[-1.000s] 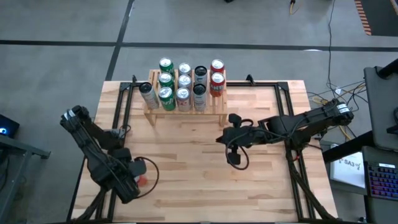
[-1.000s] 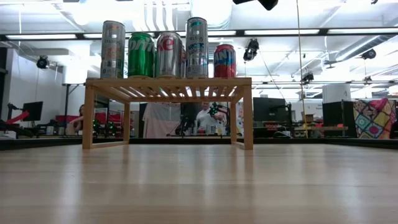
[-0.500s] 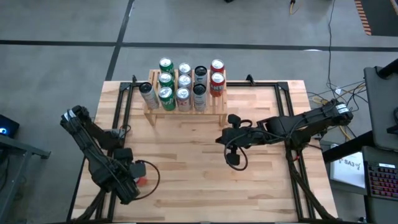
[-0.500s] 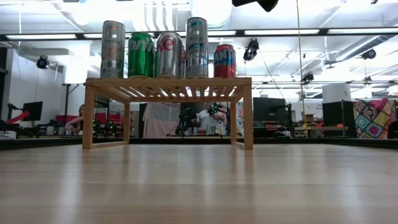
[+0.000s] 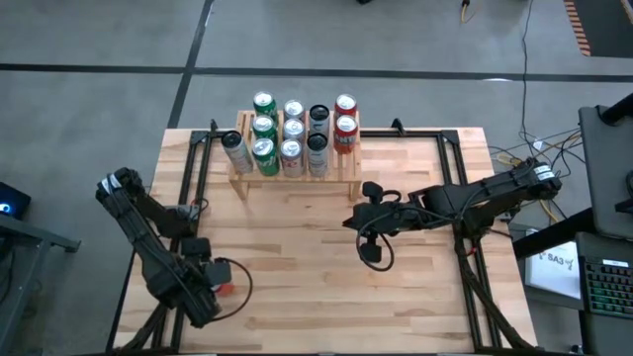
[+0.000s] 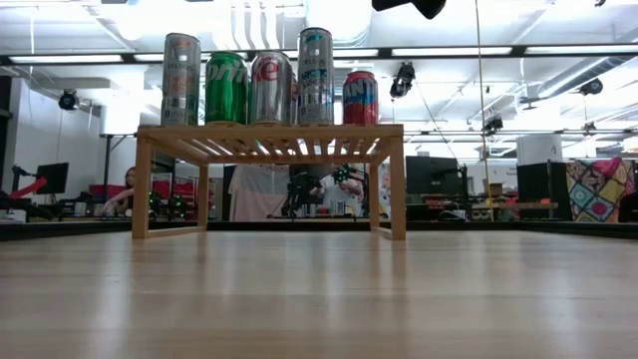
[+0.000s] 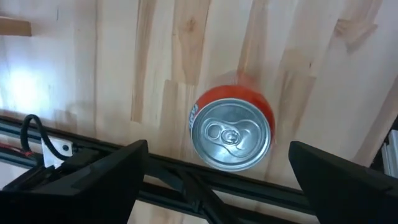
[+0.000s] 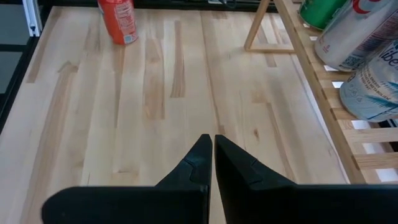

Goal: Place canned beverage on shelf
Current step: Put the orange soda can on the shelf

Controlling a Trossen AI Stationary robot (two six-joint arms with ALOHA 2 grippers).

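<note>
The left gripper (image 7: 214, 180) hangs directly above an upright orange can (image 7: 231, 134) near the table's front-left edge, fingers (image 7: 106, 171) spread wide, clear of it. The right gripper (image 8: 213, 155), pressed shut and empty, waits mid-table. The shelf (image 5: 341, 158) at the far side carries eleven cans.

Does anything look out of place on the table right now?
One orange can stands upright alone at the table's near left corner, off the shelf where the other cans sit. The left gripper hovers above it, jaws open. Nothing is spilled or tipped.
</note>
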